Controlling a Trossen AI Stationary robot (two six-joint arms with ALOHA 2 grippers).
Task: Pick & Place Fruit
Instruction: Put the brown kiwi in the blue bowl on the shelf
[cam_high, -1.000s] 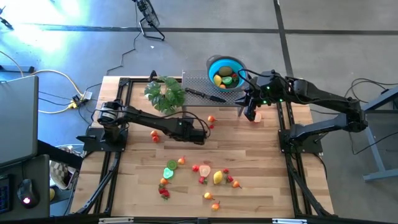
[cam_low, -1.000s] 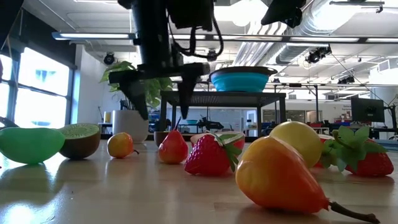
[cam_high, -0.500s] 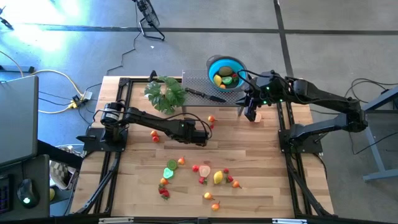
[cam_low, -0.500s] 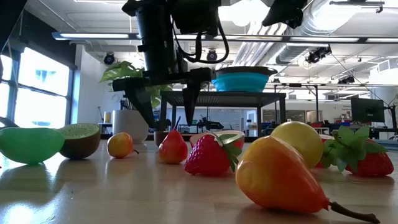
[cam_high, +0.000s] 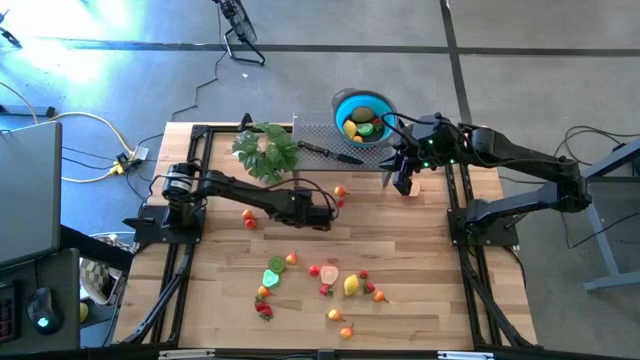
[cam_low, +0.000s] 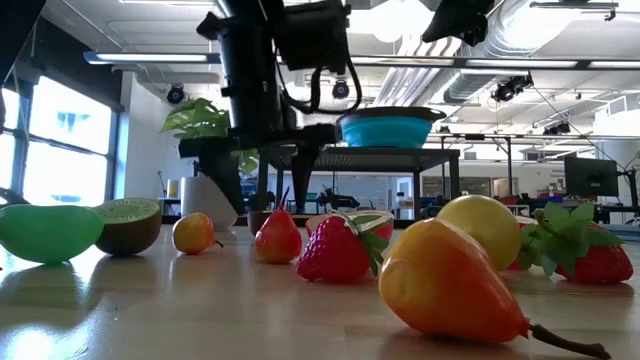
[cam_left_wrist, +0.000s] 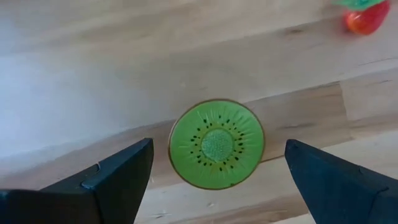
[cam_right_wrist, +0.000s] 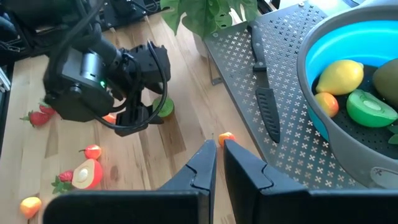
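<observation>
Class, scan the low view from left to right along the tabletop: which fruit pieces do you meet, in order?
Green shell → kiwi half → small orange fruit → red pear → strawberry → large orange pear

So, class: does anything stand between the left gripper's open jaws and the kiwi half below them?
Nothing visible does. In the left wrist view the kiwi half lies cut face up on bare wood, centred under the left gripper, whose jaws stand wide on either side.

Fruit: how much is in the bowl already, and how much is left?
Done: a few fruits sit in the bowl. In hand: nothing yet; the left hand, open, hovers over a kiwi half. The right hand waits shut by the bowl. Left: a scattered bunch of fruit.
</observation>
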